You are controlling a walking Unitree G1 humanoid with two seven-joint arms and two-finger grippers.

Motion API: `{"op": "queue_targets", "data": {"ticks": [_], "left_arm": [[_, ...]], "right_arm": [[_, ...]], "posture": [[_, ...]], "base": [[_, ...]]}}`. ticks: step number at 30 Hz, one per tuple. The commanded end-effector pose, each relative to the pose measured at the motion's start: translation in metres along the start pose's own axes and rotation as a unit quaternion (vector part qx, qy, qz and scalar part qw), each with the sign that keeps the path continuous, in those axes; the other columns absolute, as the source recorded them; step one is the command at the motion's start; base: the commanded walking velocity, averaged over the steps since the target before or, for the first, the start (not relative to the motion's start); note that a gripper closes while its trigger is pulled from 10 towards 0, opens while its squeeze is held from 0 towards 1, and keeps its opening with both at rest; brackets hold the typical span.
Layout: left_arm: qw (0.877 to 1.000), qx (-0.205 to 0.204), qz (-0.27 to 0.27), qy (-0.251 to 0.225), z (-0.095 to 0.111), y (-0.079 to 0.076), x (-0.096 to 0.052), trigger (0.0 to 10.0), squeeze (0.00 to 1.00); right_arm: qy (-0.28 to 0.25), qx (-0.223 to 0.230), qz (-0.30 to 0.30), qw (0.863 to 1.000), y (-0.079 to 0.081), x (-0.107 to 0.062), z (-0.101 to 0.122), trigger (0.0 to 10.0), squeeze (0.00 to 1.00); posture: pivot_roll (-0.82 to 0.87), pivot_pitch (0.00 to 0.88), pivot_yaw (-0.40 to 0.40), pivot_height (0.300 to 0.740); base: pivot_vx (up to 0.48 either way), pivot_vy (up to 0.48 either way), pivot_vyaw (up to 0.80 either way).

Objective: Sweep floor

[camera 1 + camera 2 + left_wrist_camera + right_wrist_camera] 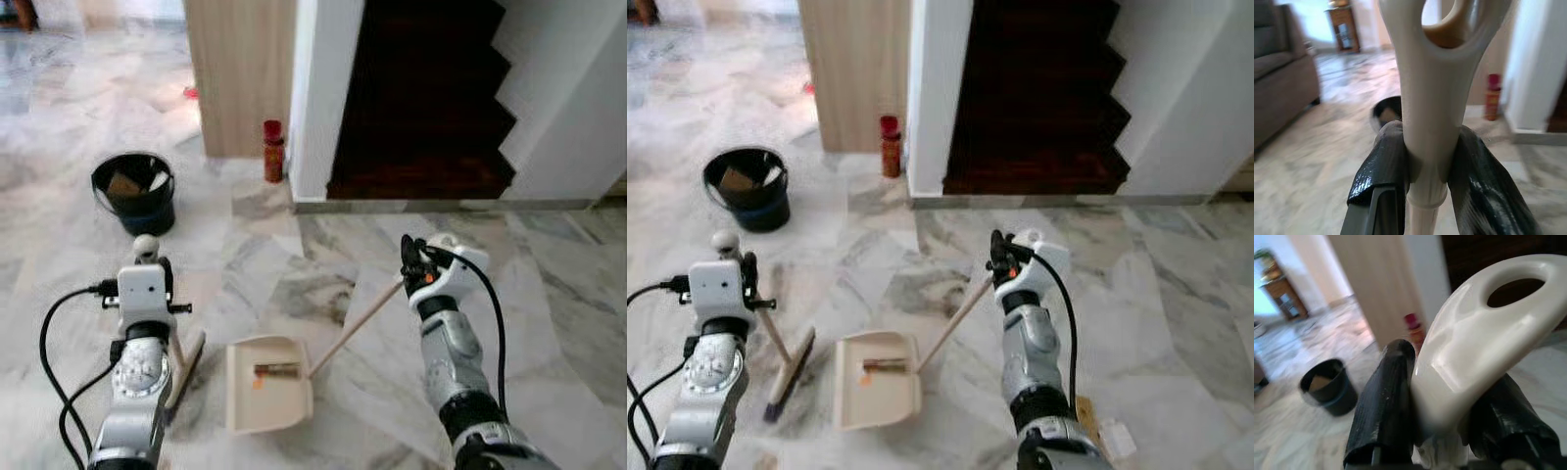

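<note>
My left gripper point(1425, 161) clenched on cream plastic broom handle point(1425, 98); brush head point(789, 377) down on grey-veined marble floor point(1176, 294), just left of cream plastic dustpan point(266, 387). My right gripper point(1444, 416) clenched on white looped grip point(1484, 338) of dustpan's long wooden handle point(355, 328). Dustpan flat on floor between my arms, holds brown stick-shaped scrap point(277, 369) and small orange bit point(257, 383). Black round bucket point(134, 192) stands well ahead to left. Red canister point(273, 151) beside white wall corner.

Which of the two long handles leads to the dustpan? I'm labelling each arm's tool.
The handle in the right gripper: it slants down to the cream dustpan. The left gripper holds the broom.
</note>
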State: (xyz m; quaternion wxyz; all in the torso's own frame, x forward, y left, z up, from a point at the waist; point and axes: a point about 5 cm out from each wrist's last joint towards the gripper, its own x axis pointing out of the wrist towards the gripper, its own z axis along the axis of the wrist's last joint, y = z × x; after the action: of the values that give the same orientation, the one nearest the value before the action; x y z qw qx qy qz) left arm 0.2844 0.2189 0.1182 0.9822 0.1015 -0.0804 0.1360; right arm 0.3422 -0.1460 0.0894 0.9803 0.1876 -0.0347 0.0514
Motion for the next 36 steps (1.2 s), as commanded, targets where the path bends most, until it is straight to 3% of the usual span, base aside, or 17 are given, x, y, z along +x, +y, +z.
{"op": "queue_targets", "data": {"ticks": [1, 7, 20, 26, 28, 36], "left_arm": [[1.0, 0.009, 0.007, -0.023, 0.01, 0.001, 0.002, 10.0, 0.0], [1.0, 0.009, 0.008, -0.023, 0.01, 0.002, 0.001, 10.0, 0.0], [1.0, 0.008, 0.003, -0.022, 0.009, 0.002, 0.002, 10.0, 0.0], [1.0, 0.003, -0.011, -0.024, 0.01, -0.001, 0.004, 10.0, 0.0], [1.0, 0.003, -0.017, -0.026, 0.01, -0.002, 0.005, 10.0, 0.0], [0.999, 0.0, -0.019, -0.029, 0.011, -0.004, 0.006, 10.0, 0.0]], "right_arm": [[-0.027, 0.013, 0.01, 0.999, 0.007, 0.006, 0.011, 10.0, 0.0], [-0.027, 0.015, 0.01, 0.999, 0.007, 0.006, 0.01, 10.0, 0.0], [-0.027, 0.02, 0.001, 0.999, 0.005, 0.005, 0.011, 10.0, 0.0], [-0.037, -0.058, -0.007, 0.998, 0.0, 0.005, 0.017, 10.0, 0.0], [-0.04, -0.114, 0.006, 0.993, 0.002, 0.005, 0.02, 10.0, 0.0], [-0.044, -0.109, 0.014, 0.993, 0.005, 0.005, 0.02, 10.0, 0.0]], "posture": [[0.2, 0.089, -0.099, 0.74], [0.19, 0.092, -0.098, 0.74], [0.19, 0.092, -0.097, 0.74], [0.18, 0.089, -0.096, 0.74], [0.18, 0.086, -0.098, 0.74], [0.18, 0.08, -0.099, 0.74]], "base": [[0.255, 0.0, 0.8], [0.254, 0.0, 0.73], [0.253, 0.0, 0.0], [0.253, 0.0, 0.0], [0.253, 0.0, 0.0], [0.255, 0.0, 0.0]]}}
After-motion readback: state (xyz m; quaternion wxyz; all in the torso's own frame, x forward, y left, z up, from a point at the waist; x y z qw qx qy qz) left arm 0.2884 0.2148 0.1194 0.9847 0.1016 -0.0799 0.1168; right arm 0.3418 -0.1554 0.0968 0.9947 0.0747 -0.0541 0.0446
